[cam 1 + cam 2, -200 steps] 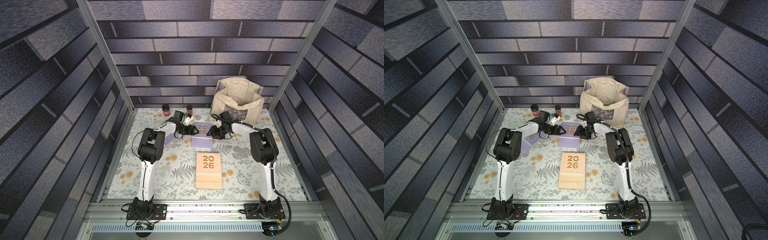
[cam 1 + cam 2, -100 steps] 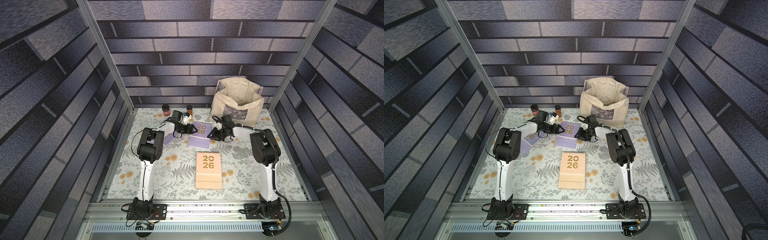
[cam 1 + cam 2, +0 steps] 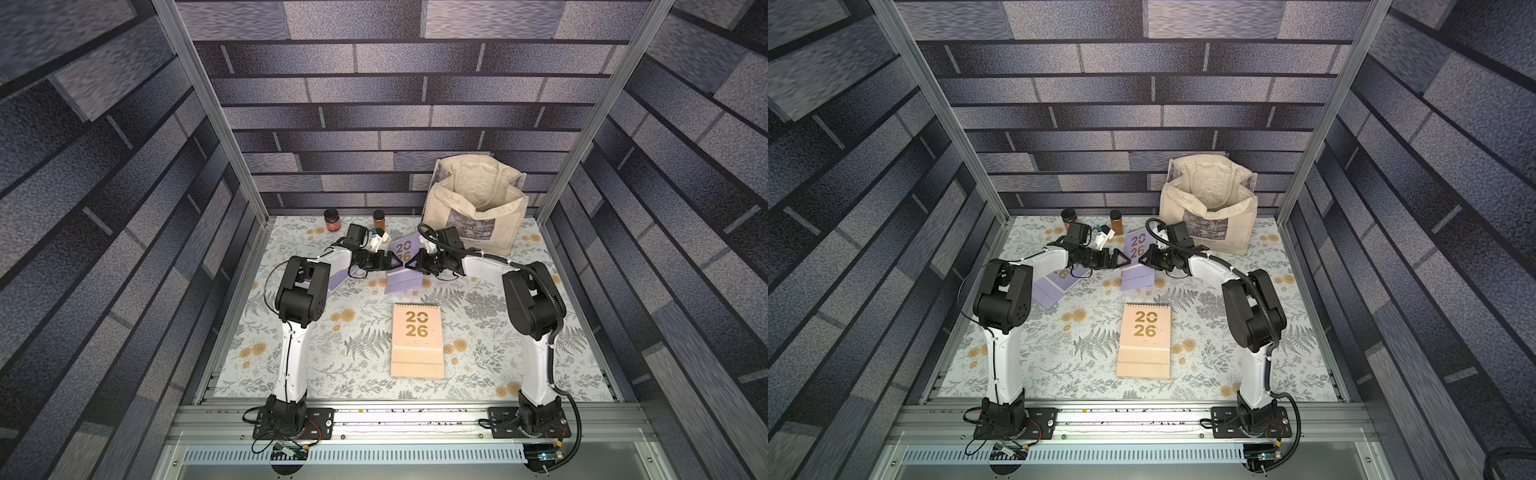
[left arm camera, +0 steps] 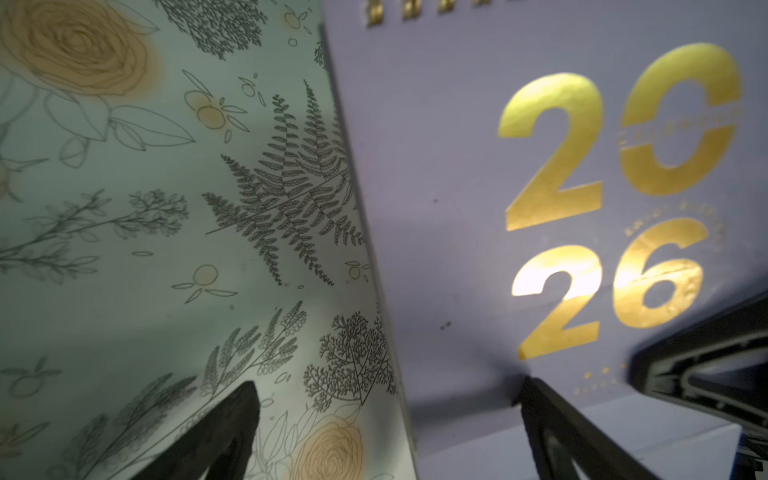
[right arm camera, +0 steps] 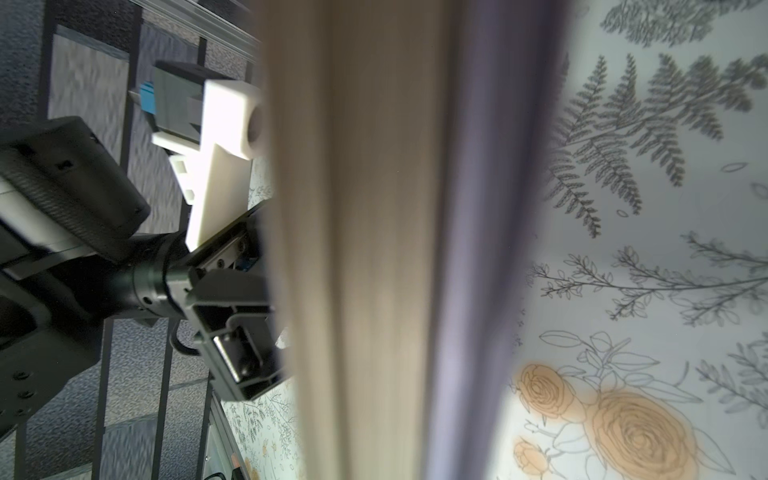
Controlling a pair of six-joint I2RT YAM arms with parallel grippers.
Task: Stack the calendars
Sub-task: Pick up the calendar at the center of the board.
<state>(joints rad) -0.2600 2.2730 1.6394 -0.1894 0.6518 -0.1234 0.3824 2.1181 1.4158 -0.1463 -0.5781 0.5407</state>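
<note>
A lilac calendar [image 3: 402,250] [image 3: 1137,248] with gold "2026" stands tilted up at the back middle of the table, between my two grippers. My right gripper [image 3: 412,264] [image 3: 1143,260] is shut on its right edge. In the right wrist view the calendar's edge [image 5: 374,249] fills the middle and hides the jaws. My left gripper [image 3: 392,262] [image 4: 386,384] is open and straddles the calendar's [image 4: 457,187] left edge. A peach calendar [image 3: 417,340] lies flat in the middle. Another lilac calendar [image 3: 1054,287] lies partly under my left arm.
A cream tote bag [image 3: 478,208] stands open at the back right, close behind my right arm. Two small jars [image 3: 332,220] [image 3: 379,219] stand at the back wall behind my left gripper. Metal frame posts flank the floral table [image 3: 353,374].
The right jaws have closed onto the lilac calendar's edge. The calendar has tipped up off the table and shifted slightly left. My left gripper has stayed open at its other edge.
</note>
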